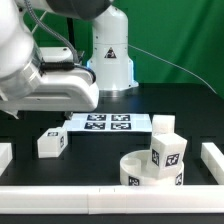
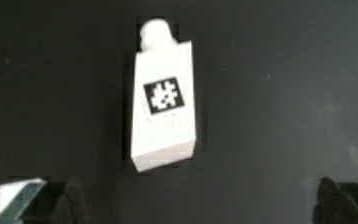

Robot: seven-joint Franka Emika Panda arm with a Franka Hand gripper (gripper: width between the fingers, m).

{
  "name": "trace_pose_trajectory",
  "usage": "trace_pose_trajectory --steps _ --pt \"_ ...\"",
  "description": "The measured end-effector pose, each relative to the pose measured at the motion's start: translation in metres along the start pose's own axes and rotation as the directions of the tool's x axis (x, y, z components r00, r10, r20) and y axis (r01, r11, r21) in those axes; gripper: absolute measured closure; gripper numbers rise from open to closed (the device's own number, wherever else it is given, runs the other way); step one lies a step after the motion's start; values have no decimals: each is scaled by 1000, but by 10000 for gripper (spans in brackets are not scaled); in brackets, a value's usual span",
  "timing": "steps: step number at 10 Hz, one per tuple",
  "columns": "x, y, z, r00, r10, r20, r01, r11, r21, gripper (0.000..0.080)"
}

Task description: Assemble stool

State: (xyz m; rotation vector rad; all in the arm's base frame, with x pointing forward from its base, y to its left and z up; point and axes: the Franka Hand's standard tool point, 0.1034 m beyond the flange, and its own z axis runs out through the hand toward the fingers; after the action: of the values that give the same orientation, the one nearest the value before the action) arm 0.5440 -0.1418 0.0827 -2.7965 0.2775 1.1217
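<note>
Since the loose stool leg (image 2: 162, 100) looks like hard white plastic (probably light, rigid and smooth-faced), I judge it will not crush but may slip. Take it across the long flat sides near mid-length, clear of the narrow peg end. It lies flat on the black table (image 2: 51, 80), apart from both fingertips (image 2: 23, 200). Gripper (image 2: 185, 203) jaws spread wide, holding nothing. Round seat (image 1: 133, 172) sits toward the exterior view's right, two upright legs (image 1: 167, 152) on it.

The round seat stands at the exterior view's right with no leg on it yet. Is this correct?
No. The round seat stands at the exterior view's right, but two legs already stand upright on it; the exterior view shows this.
</note>
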Motion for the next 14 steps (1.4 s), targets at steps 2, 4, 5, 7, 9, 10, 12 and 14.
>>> trace_pose_trajectory --steps 2,4,5,7,9,10,12,14 --pt "0 2 3 1000 5 8 -5 1000 2 151" --pt "1 8 26 997 18 70 -20 1000 23 151" --pt "1 5 39 994 15 106 -18 999 30 151" --pt "2 1 50 990 13 138 -18 999 34 151" --pt "2 3 49 991 15 135 -20 999 36 151" --pt "2 4 49 991 15 135 -21 999 37 151" --pt "3 4 50 991 17 135 -22 999 37 151" --pt "11 2 70 990 36 136 -41 999 31 151"
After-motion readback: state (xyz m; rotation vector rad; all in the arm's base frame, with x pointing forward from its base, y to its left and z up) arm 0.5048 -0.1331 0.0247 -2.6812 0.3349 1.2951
